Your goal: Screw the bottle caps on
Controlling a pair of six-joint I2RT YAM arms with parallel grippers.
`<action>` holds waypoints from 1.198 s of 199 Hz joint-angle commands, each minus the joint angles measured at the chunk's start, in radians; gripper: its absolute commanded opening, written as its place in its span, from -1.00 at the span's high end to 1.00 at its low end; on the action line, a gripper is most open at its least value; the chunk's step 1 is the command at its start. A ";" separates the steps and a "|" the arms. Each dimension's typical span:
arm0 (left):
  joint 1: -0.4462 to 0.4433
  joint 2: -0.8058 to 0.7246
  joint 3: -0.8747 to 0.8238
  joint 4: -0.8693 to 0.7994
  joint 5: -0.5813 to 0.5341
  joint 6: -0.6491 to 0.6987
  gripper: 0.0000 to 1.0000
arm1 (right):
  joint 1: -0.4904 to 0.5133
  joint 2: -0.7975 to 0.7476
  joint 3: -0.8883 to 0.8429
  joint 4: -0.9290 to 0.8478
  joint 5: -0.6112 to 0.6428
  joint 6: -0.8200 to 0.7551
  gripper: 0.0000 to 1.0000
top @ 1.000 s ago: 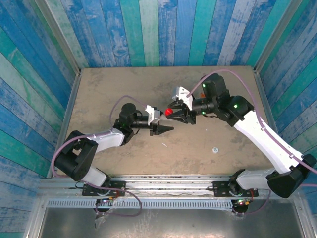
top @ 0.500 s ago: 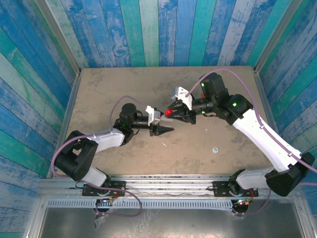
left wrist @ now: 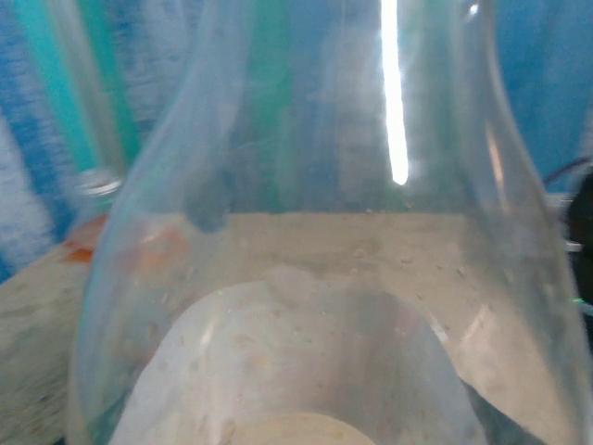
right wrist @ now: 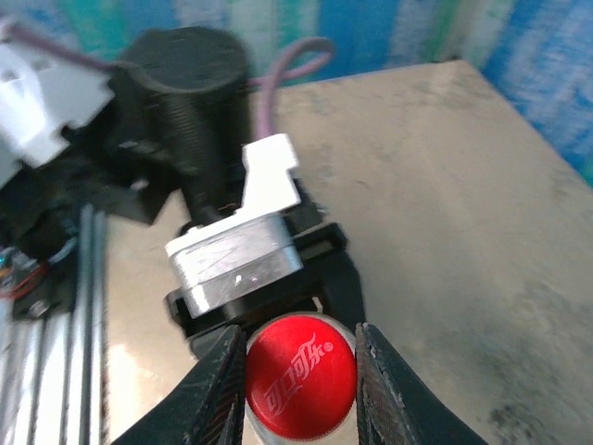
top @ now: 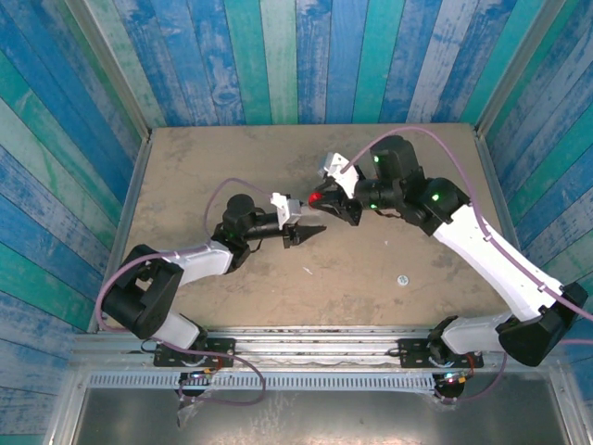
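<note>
Farther back, red cap; bottle blurry.

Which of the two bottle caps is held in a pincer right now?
The red cap, gripped between the fingers of the right pincer; the pale cap lies loose on the table, untouched.

Close-up clear bottle, tan table behind, blue wall

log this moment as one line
right gripper: shut on red cap | left gripper: at clear bottle, grip unseen | white cap: loose on table
</note>
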 commanded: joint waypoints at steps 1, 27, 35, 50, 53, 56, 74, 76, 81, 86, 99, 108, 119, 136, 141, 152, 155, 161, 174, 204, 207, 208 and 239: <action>0.000 -0.081 0.011 0.035 -0.335 -0.029 0.07 | 0.064 0.010 -0.073 0.070 0.275 0.202 0.47; -0.009 -0.065 0.024 0.045 -0.552 -0.019 0.07 | 0.143 0.026 -0.146 0.194 0.492 0.413 0.47; -0.020 -0.062 0.028 0.029 -0.615 0.005 0.07 | 0.172 0.035 -0.156 0.215 0.566 0.470 0.46; -0.043 -0.059 0.028 0.007 -0.727 0.064 0.08 | 0.209 0.063 -0.151 0.200 0.680 0.616 0.47; -0.048 -0.059 0.028 0.005 -0.746 0.075 0.09 | 0.214 0.071 -0.147 0.192 0.697 0.651 0.47; -0.052 -0.057 0.028 0.002 -0.763 0.084 0.09 | 0.222 0.077 -0.143 0.183 0.714 0.682 0.48; -0.075 -0.053 0.025 0.001 -0.834 0.126 0.10 | 0.284 0.126 -0.133 0.150 0.857 0.800 0.52; -0.078 -0.051 0.025 -0.001 -0.839 0.131 0.10 | 0.291 0.132 -0.130 0.145 0.878 0.810 0.53; -0.084 -0.050 0.026 -0.004 -0.857 0.144 0.10 | 0.307 0.144 -0.122 0.129 0.924 0.829 0.55; -0.092 -0.047 0.025 -0.006 -0.875 0.156 0.10 | 0.317 0.155 -0.113 0.110 0.963 0.847 0.58; -0.102 -0.041 0.027 -0.010 -0.887 0.174 0.10 | 0.327 0.173 -0.094 0.083 1.003 0.881 0.59; -0.104 -0.041 0.026 -0.015 -0.879 0.172 0.10 | 0.327 0.177 -0.089 0.085 1.004 0.879 0.57; -0.104 -0.044 0.022 -0.020 -0.863 0.171 0.09 | 0.327 0.172 -0.082 0.101 0.996 0.850 0.51; -0.103 -0.049 0.014 -0.035 -0.833 0.167 0.09 | 0.324 0.145 -0.083 0.164 0.966 0.743 0.36; -0.103 -0.050 0.007 -0.031 -0.820 0.162 0.09 | 0.321 0.132 -0.088 0.188 0.951 0.701 0.30; -0.101 -0.057 -0.001 -0.042 -0.787 0.154 0.09 | 0.304 0.093 -0.102 0.247 0.884 0.603 0.16; -0.101 -0.060 -0.004 -0.046 -0.772 0.154 0.09 | 0.297 0.084 -0.106 0.264 0.846 0.572 0.11; -0.097 -0.065 -0.010 -0.051 -0.735 0.150 0.08 | 0.279 0.059 -0.115 0.286 0.777 0.516 0.04; -0.081 -0.076 -0.017 -0.074 -0.601 0.141 0.06 | 0.237 0.009 -0.130 0.314 0.622 0.419 -0.02; -0.063 -0.088 -0.015 -0.127 -0.241 0.145 0.02 | 0.133 -0.078 -0.138 0.255 0.242 0.221 -0.14; -0.062 -0.087 -0.012 -0.133 -0.214 0.144 0.02 | 0.129 -0.081 -0.132 0.241 0.210 0.202 -0.15; -0.063 -0.087 -0.011 -0.135 -0.204 0.144 0.02 | 0.127 -0.082 -0.131 0.236 0.203 0.196 -0.15; -0.061 -0.076 0.035 -0.181 0.031 0.123 0.05 | 0.059 -0.098 -0.069 0.049 0.028 0.021 -0.14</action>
